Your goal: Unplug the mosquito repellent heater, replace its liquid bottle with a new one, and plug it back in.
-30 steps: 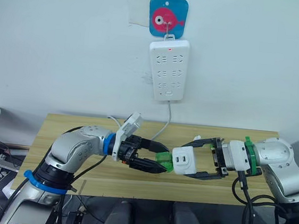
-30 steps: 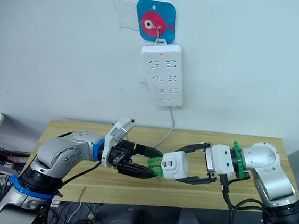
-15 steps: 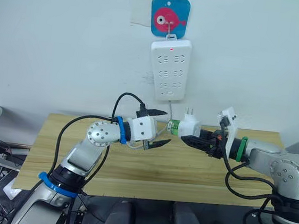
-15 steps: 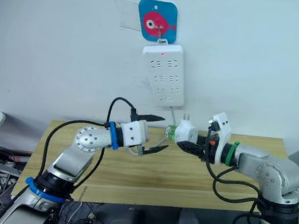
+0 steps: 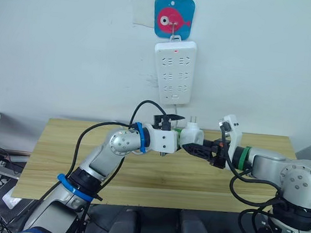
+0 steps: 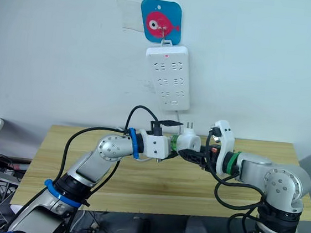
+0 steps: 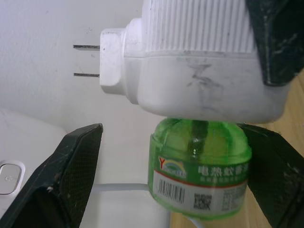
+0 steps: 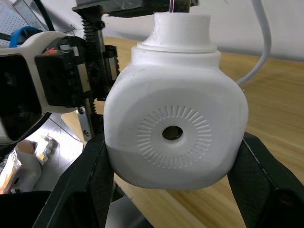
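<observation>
The mosquito repellent heater [image 5: 191, 135] is a white rounded unit held in the air above the table, its two prongs pointing up toward the wall. My right gripper [image 5: 192, 147] is shut on its body, one black finger [image 8: 80, 190] on each side. A green liquid bottle [image 7: 200, 176] with a barcode label is screwed into the heater's underside. My left gripper [image 5: 175, 134] is open and straddles this bottle. One finger is right against the bottle, the other stands clear.
A long white power strip [image 5: 173, 71] hangs on the wall under a blue fish hook [image 5: 173, 17]; its white cable drops behind the grippers. The wooden table [image 5: 138, 170] lies below both arms.
My left gripper has moved right and now straddles the green bottle. The right gripper has brought the heater a little toward it, prongs still up.
</observation>
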Available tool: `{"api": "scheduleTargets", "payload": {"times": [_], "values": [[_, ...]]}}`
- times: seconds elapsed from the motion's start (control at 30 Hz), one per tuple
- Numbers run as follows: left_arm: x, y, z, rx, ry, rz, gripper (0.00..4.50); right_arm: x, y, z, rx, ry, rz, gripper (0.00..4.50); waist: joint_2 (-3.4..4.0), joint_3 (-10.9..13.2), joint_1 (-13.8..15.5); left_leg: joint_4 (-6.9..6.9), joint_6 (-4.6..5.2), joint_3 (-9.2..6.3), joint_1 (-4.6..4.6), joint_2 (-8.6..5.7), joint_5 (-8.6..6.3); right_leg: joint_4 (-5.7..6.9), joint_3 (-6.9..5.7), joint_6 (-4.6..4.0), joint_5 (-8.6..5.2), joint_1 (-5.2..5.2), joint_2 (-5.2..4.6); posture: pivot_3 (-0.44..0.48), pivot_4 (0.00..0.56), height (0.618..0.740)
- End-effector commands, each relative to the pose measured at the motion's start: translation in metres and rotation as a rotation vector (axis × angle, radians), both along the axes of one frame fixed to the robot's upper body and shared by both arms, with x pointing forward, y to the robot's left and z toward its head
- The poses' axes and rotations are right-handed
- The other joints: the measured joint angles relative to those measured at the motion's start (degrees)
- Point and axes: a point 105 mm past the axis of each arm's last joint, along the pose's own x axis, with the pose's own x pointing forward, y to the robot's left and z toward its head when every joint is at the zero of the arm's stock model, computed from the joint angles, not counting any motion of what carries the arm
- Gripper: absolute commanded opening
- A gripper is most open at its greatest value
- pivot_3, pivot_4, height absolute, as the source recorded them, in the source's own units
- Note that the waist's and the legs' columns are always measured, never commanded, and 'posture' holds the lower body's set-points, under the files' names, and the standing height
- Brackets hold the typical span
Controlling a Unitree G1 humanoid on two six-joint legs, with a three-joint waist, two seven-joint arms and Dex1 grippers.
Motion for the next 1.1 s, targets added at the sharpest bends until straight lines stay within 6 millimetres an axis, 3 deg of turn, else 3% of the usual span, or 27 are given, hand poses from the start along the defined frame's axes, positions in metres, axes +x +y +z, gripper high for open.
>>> {"api": "scheduleTargets", "payload": {"times": [0.03,0.2,0.33,0.47,0.5,0.7,0.83,1.1], "values": [[-0.004,-0.005,0.004,0.002,-0.010,-0.027,3.91,-0.003,0.003,0.013,0.015,-0.059,0.013,2.91,0.00,0.0,0.0,0.00,0.00,-0.01,0.00,0.00,0.00,0.00,-0.01,0.00,0.00,0.00,0.00,-0.167,0.221,0.740],[-0.005,-0.001,-0.001,0.025,0.009,-0.018,2.34,-0.002,0.004,0.014,0.013,-0.061,0.011,2.91,0.00,0.0,0.0,0.00,0.00,0.00,0.00,0.00,0.00,0.00,-0.01,0.00,0.00,0.00,0.01,-0.163,0.220,0.740],[-0.005,-0.002,0.000,0.018,0.012,-0.021,2.32,-0.001,0.006,0.015,0.011,-0.081,0.009,2.91,0.00,0.0,0.0,0.00,0.00,-0.01,0.00,0.00,0.00,0.00,-0.01,0.00,0.00,0.00,0.01,-0.164,0.216,0.740],[-0.002,-0.002,0.005,-0.068,0.033,0.010,2.32,-0.001,0.007,0.025,0.045,-0.165,-0.014,4.34,0.01,0.0,0.0,0.00,0.00,-0.01,0.00,0.00,0.00,0.01,-0.01,0.00,0.00,0.00,0.01,-0.163,0.214,0.740],[-0.002,-0.002,0.006,-0.117,0.057,0.015,2.32,-0.002,0.005,0.027,0.030,-0.217,-0.034,4.50,0.01,0.0,0.0,0.00,0.00,-0.02,0.00,0.00,0.00,0.00,-0.01,0.00,0.00,0.00,0.01,-0.162,0.213,0.740],[-0.001,0.000,0.021,-0.504,0.288,0.067,2.32,-0.014,0.006,0.039,0.108,-0.439,-0.136,4.50,0.00,0.0,-0.1,0.03,0.00,-0.03,-0.01,0.02,0.00,0.00,-0.02,0.01,-0.01,0.00,0.01,-0.183,0.208,0.740],[-0.004,-0.004,0.039,-0.734,0.414,0.058,2.32,-0.011,0.009,0.053,0.207,-0.549,-0.226,4.50,0.00,0.0,-0.2,0.04,-0.01,-0.03,0.03,0.07,0.01,0.08,-0.01,0.02,-0.01,0.00,0.07,-0.203,0.201,0.740],[-0.021,-0.014,0.040,-0.808,0.524,0.000,2.32,0.008,0.013,0.058,0.250,-0.631,-0.275,4.50,0.05,-0.2,-1.0,0.04,-0.02,-0.02,0.04,0.08,0.01,0.04,0.01,0.01,-0.01,0.01,0.10,-0.218,0.195,0.740]]}}
